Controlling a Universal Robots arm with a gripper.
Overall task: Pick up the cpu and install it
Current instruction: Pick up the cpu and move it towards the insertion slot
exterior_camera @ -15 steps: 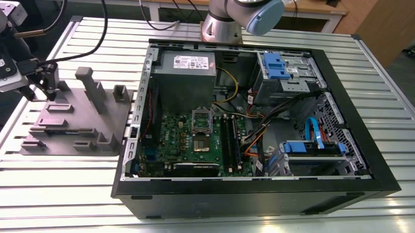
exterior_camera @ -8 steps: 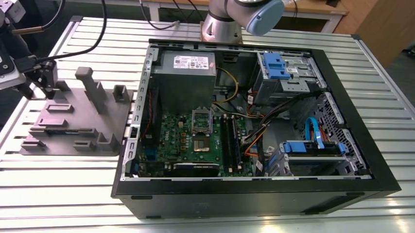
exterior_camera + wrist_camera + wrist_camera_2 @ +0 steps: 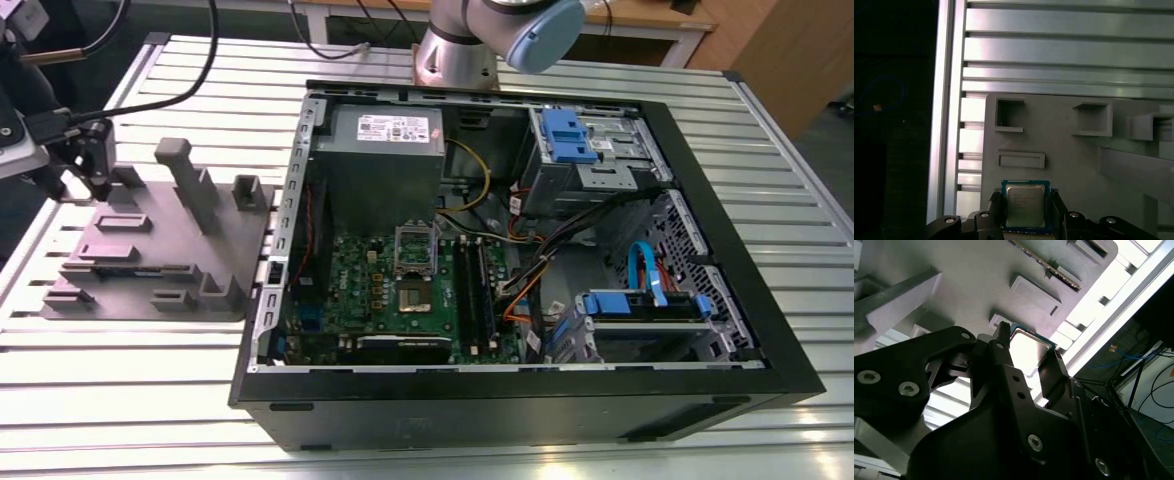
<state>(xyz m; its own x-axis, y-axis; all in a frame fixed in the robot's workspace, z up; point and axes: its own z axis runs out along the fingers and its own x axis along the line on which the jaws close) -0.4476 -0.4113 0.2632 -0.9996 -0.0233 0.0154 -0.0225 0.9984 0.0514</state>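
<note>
Strong glare on table [image 3: 817, 462] — bg dark, shadowy.

Open computer case [image 3: 507, 405] on slatted table [image 3: 134, 400], grey fixture plate [image 3: 154, 262] beside it, motherboard [image 3: 367, 275] inside

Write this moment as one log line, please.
stage: pick-up | end effector: shut on chip | place: at grey holder, beside computer case | chip installed: not yet

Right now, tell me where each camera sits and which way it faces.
Exterior view: off the arm, looking down on the table, open computer case and grey tray; the arm's base and claw show.
First wrist view: on the wrist, facing the tray; claw fingers flank the cpu.
Second wrist view: on the wrist, behind the claw's linkage, facing the tray.
Both wrist views share the gripped cpu and tray.
</note>
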